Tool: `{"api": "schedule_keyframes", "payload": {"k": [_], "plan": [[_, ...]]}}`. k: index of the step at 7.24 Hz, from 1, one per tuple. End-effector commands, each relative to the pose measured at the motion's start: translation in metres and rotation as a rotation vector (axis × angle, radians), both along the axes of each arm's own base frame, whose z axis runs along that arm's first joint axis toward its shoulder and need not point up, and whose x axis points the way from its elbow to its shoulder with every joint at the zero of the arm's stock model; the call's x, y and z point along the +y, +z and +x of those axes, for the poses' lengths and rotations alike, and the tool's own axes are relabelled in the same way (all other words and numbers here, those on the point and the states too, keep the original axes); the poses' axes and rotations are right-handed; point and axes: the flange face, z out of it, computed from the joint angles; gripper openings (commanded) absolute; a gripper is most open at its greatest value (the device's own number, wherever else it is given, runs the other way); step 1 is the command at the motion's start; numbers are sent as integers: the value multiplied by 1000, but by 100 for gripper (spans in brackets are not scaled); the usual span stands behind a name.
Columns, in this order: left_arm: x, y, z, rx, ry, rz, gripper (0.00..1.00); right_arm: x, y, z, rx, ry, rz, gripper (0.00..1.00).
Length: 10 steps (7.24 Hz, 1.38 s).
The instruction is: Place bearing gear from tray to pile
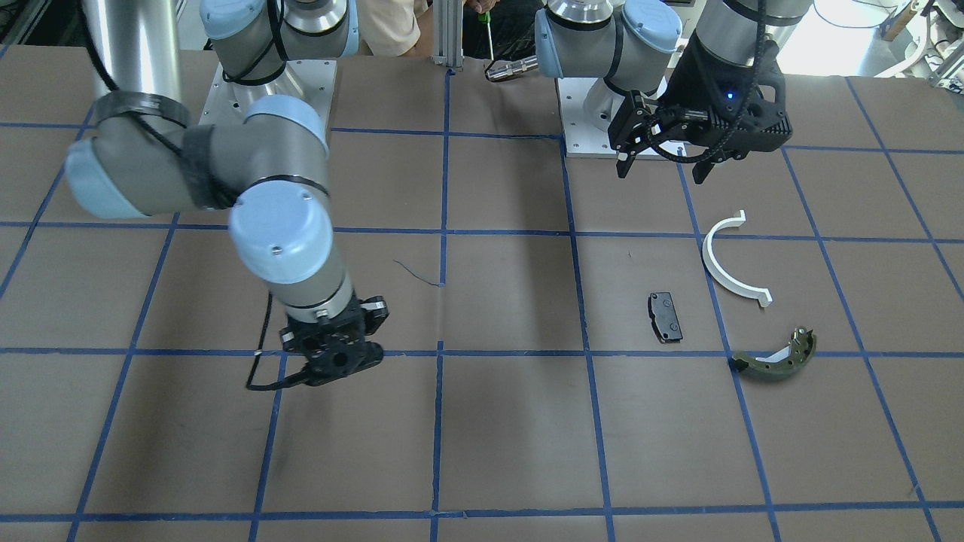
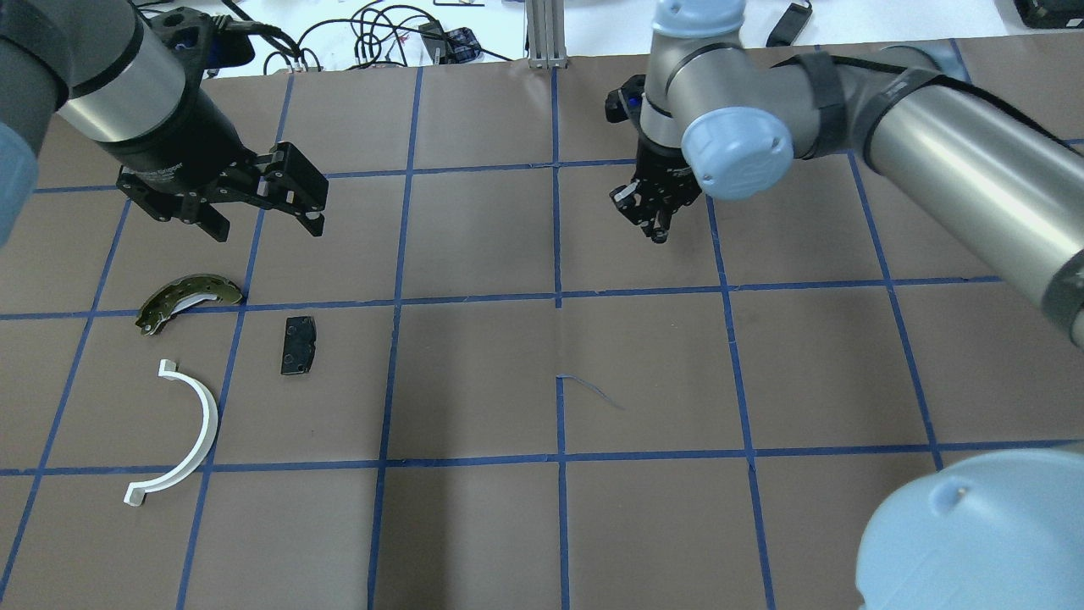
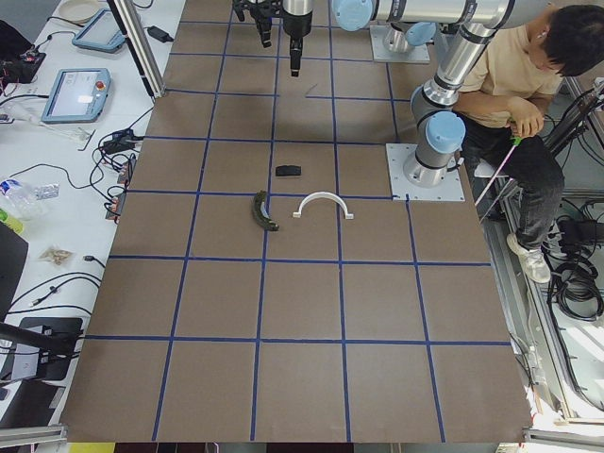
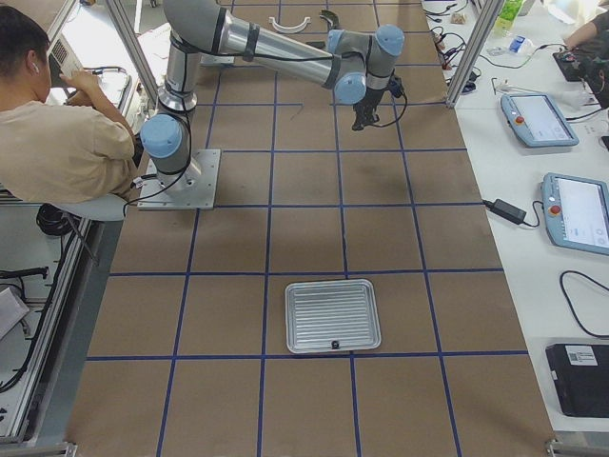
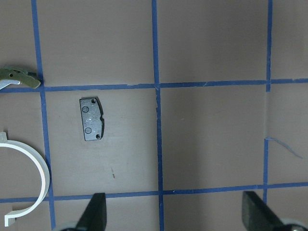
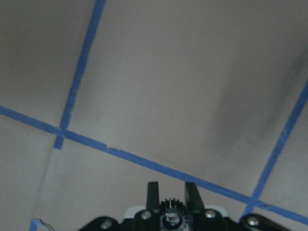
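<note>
The brown, blue-taped worktop [image 2: 474, 525] lies bare between the carrier and its goal, so the right arm [image 2: 931, 152] has a free run toward the robot's left. The tray [image 4: 324, 309] sits far off at the right end (one small dark item is on it; I cannot tell what it is). The left hand [image 2: 268, 229] hangs by the far edge of the pile [image 2: 203, 407] with fingers wide apart and nothing between them. It is the one thing to steer round.

The pile is loose: white half-ring [image 2: 199, 424], olive-green shoe [image 2: 188, 296] and black pad [image 2: 298, 345], none touching. The right hand [image 6: 172, 187] is clamped on the bearing gear [image 6: 168, 211], clear of the surface near mid-worktop.

My judgement is to carry it level, come in on the pad's near side, and go low before letting go. A toothed wheel released from height would likely roll away.
</note>
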Motion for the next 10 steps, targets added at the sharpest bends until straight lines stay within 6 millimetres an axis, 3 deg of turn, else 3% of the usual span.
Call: {"api": "schedule_keyframes", "payload": {"k": [1, 3, 4, 5, 6, 7, 9, 10], "plan": [[1, 0, 0, 0, 0, -1, 100, 51, -42, 67, -27, -10, -85, 0], [1, -1, 0, -2, 0, 1, 100, 90, -63, 108, -44, -15, -109, 0], [2, -1, 0, -2, 0, 2, 100, 95, -79, 118, -39, -10, -91, 0], [2, -2, 0, -2, -1, 3, 100, 98, -88, 123, -33, -18, -78, 6], [2, -3, 0, -2, -3, 3, 100, 100, -92, 124, -29, -13, -73, 65], [-2, -2, 0, 1, -6, 2, 100, 97, -85, 123, -29, 6, -94, 100], [-9, -5, 0, -1, -9, 9, 100, 73, -63, 93, -33, 44, -131, 100], [-12, -23, -1, 2, 17, 49, 100, 54, -54, 53, -19, -4, -123, 100]]}}
